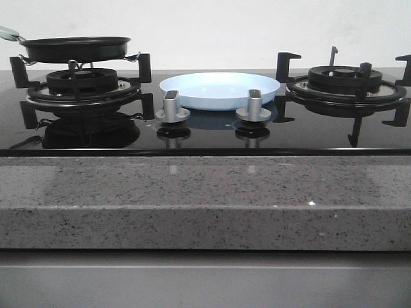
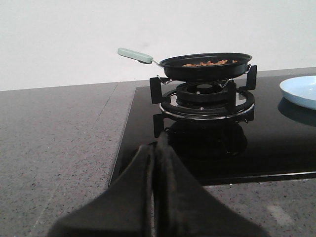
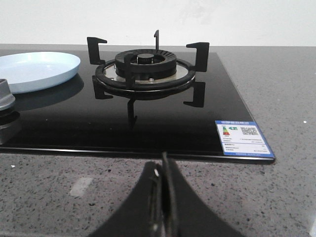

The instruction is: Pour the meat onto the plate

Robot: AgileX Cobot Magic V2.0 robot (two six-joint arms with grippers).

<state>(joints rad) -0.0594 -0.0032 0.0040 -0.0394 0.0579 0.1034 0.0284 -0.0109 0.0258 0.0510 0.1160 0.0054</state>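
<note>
- Black frying pan (image 1: 76,49) on the left burner (image 1: 82,82), pale green handle (image 2: 135,56) sticking out over the speckled grey bench (image 1: 205,199).
- Meat (image 2: 210,62) inside that pan, seen in the left wrist view as tan chunks just above the rim; hidden by the pan wall in the front view.
- Pale-blue plate (image 1: 219,90) flat on the black glass hob (image 1: 205,131), between the two burners and just behind the two silver knobs (image 1: 172,109); nothing in it.
- Right burner (image 1: 345,82) bare, its black pan supports upright.
- Left claw (image 2: 154,148) closed, fingers pressed together with nothing between them, low over the bench near the hob's edge, well apart from the pan.
- Right claw (image 3: 162,170) likewise closed on nothing, over the bench in front of the right burner.
- Sticker (image 3: 242,138) on the hob's corner near the right claw: blue-bordered, white, with coloured rating bars, a QR code and fine print too small to read.
- No brand name or other legible writing on pan, plate or hob.
</note>
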